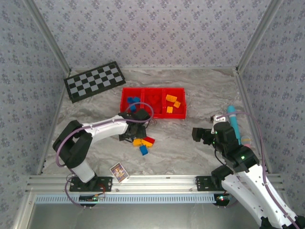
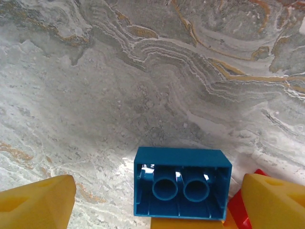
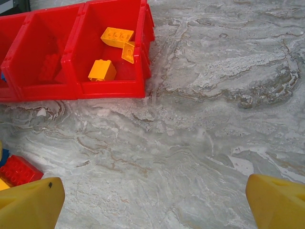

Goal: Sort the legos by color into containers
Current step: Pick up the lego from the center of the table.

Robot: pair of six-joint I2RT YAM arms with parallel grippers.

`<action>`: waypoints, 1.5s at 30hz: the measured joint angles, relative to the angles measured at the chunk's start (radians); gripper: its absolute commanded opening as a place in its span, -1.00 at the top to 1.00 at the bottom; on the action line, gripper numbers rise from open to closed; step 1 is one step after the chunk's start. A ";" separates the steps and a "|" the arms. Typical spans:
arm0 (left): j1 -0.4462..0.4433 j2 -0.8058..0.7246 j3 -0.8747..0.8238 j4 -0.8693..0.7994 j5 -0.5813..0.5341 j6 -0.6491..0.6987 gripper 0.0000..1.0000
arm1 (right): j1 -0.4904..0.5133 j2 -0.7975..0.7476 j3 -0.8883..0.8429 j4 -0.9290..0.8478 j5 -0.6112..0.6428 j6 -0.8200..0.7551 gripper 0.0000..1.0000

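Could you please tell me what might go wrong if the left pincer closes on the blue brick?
1. The red brick lies close beside the blue brick, near one finger of the open left pincer; closing could snag both.
2. The blue brick shows its hollow underside and touches an orange brick, so it may tip or slip when squeezed.
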 measured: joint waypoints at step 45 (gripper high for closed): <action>0.078 -0.010 -0.062 0.107 0.081 0.089 0.18 | 0.013 0.000 0.000 0.000 0.001 0.000 -0.99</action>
